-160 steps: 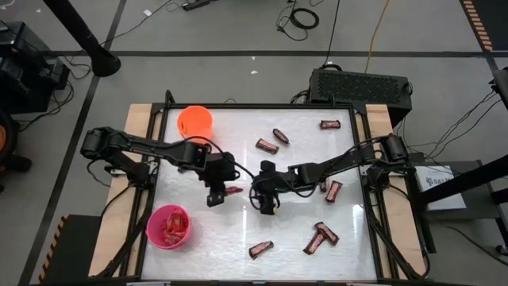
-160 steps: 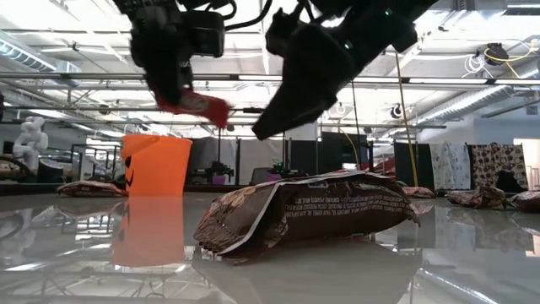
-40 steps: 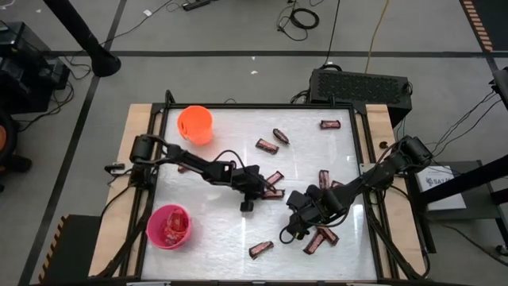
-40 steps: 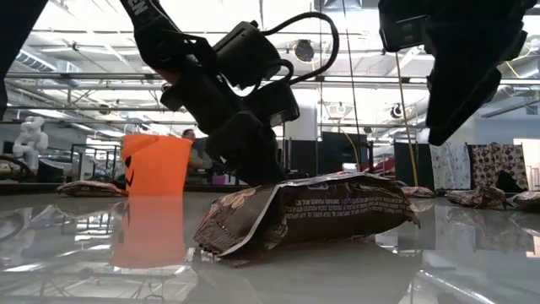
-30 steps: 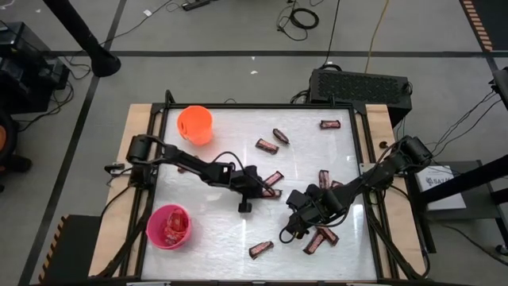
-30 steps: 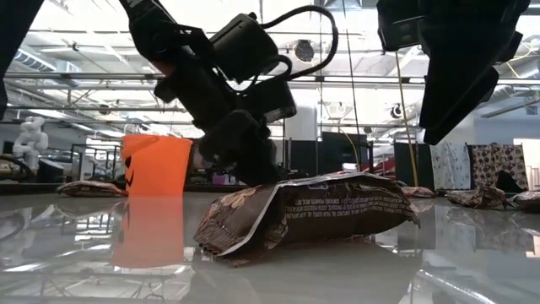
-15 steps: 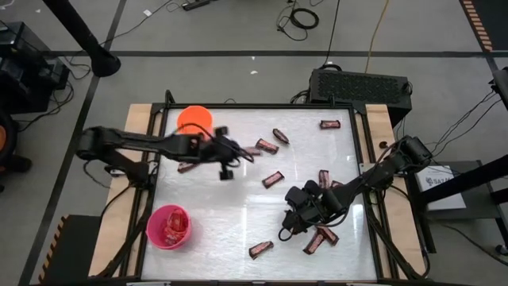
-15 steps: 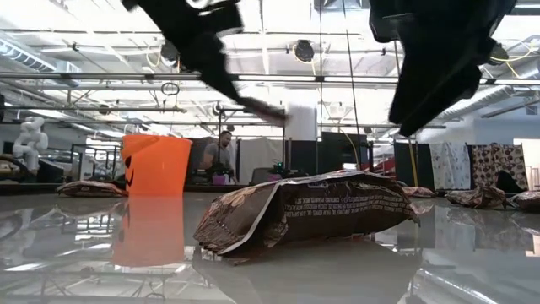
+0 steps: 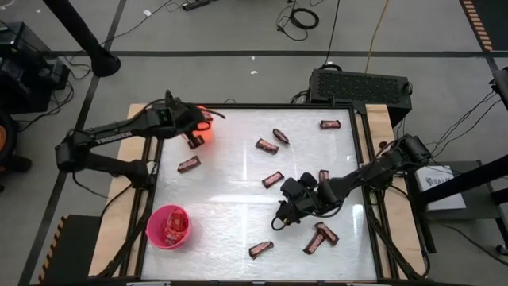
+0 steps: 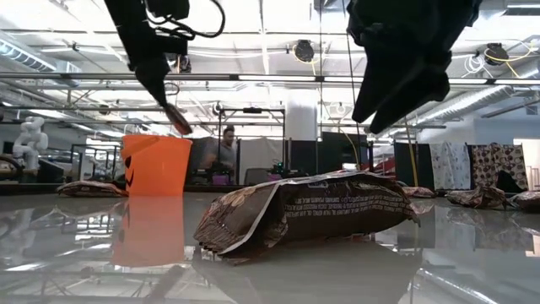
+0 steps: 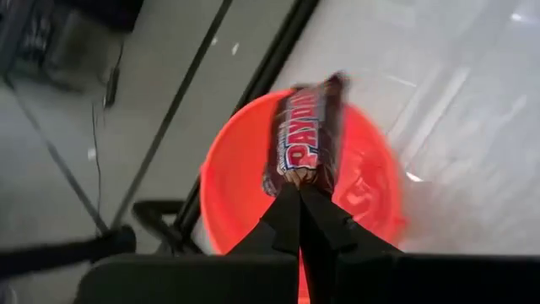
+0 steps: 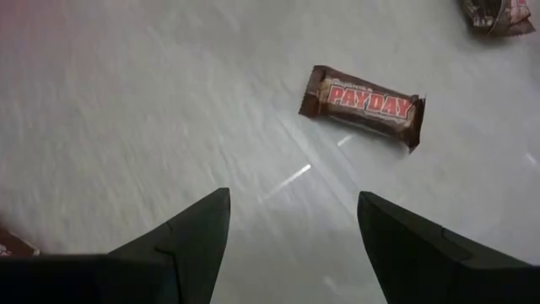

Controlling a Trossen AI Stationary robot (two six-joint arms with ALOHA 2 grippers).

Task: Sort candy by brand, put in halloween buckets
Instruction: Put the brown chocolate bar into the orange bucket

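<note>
Overhead, the left gripper (image 11: 298, 187) pinches a brown PayDay bar (image 11: 304, 133) directly above the orange bucket (image 11: 371, 194), while the right gripper (image 12: 291, 228) hangs spread wide near another PayDay bar (image 12: 364, 105), well away from that bucket.

**Two dark arms, built alike**

Both arms are showing as matt black, jointed links with rounded housings at the joints. A thin black cable is looping loose near the left claw (image 9: 193, 137), and more cabling is curving above it in the low view. The left claw's fingers (image 11: 291, 221) are tapering to slim black points. The right claw (image 12: 291, 221) is showing two broad, wedge-shaped black fingers (image 12: 192, 230) with smooth faces. White lettering is showing on the left arm, but no screws are reading clearly.
</note>
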